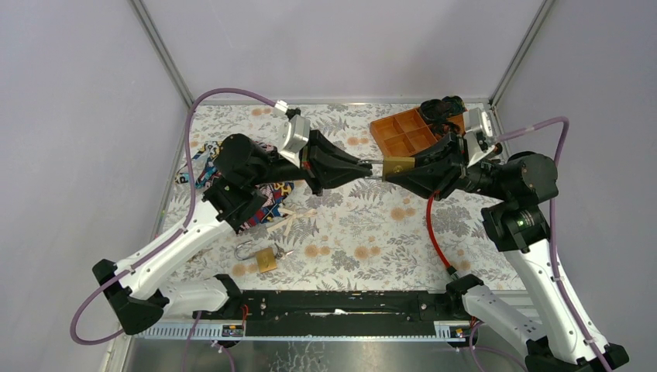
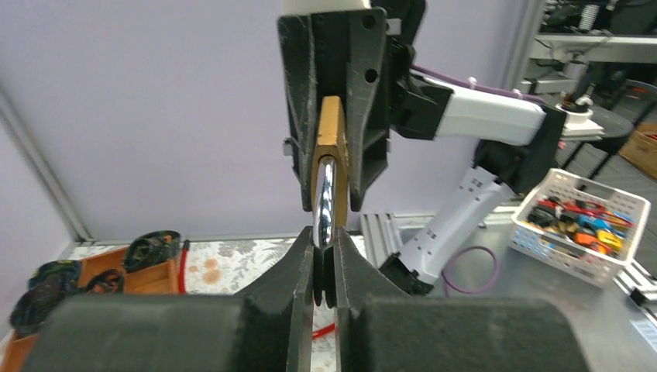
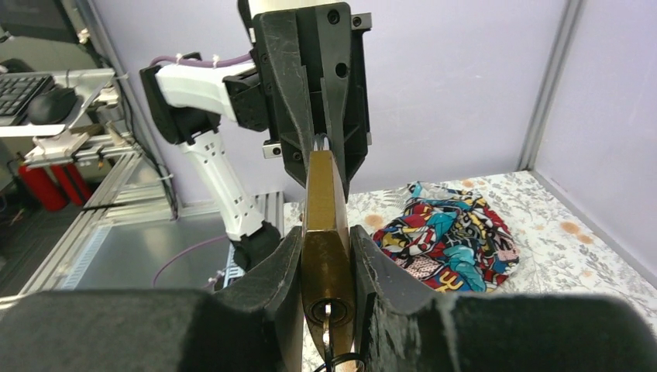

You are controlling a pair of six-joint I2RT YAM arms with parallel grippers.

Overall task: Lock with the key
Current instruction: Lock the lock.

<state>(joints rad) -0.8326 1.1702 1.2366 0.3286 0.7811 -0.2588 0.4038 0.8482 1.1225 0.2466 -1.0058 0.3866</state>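
The right gripper (image 1: 393, 170) clamps the brass padlock (image 3: 325, 240) while the left gripper (image 1: 369, 167) pinches its shackle (image 2: 326, 194), likely to press it closed.

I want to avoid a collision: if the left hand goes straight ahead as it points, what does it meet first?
Probably the brass padlock, held in the right hand directly opposite.

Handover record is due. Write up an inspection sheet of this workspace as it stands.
Surface: floral-patterned table.
Job's things: brass padlock held in the air between the arms; key apparently in its keyhole.
Clutter: second padlock, colourful cloth, orange tray holding dark items.
Grippers: left gripper shut on the shackle; right gripper shut on the padlock's body.
Cables: purple cables, red cable.
Surroundings: pale walls; basket beyond the table.
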